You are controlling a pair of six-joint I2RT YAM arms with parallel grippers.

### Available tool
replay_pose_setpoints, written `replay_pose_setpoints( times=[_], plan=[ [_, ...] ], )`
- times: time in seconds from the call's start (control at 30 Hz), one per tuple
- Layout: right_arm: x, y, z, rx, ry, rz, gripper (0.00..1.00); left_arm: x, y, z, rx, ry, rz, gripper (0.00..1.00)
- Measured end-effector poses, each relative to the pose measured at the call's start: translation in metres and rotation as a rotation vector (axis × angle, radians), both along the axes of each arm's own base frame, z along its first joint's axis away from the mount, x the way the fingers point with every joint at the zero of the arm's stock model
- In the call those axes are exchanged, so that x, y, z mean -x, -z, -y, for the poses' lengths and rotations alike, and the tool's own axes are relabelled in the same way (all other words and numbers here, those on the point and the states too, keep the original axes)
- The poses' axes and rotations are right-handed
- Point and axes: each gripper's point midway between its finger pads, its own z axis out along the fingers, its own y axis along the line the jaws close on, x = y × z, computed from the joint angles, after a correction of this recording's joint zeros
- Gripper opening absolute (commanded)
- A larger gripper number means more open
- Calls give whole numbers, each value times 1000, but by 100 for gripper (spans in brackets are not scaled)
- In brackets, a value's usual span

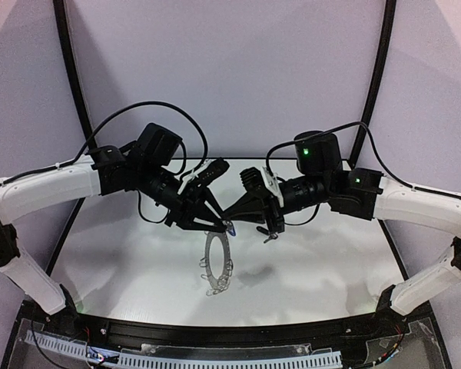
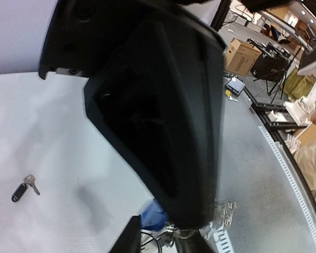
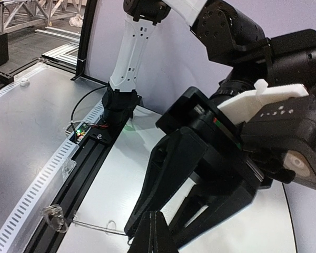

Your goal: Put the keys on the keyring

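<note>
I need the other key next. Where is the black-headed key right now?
In the left wrist view the black-headed key lies flat on the white table at lower left, alone, well left of the blue-headed key at the bottom centre.

Glossy table (image 1: pixel 123 254); metal key (image 2: pixel 24 188), black plastic head.

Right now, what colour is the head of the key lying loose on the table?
Black; the key shows best in the left wrist view.
</note>
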Motion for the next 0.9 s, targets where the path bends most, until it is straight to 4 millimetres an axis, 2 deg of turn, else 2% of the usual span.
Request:
replay_pose_setpoints(
  times=[0.13,0.3,0.67,0.9],
  plan=[
    [-5,1,1,6,22,-1,0,-2,0,1,-6,-14,-3,7],
    [-11,4,2,18,58,4,0,-5,3,0,-14,-37,7,2],
    [-7,9,9,17,70,80,0,-4,5,-5,29,-100,52,1],
    [2,7,16,-8,29,193,0,0,-10,-11,113,-164,50,1]
  ],
)
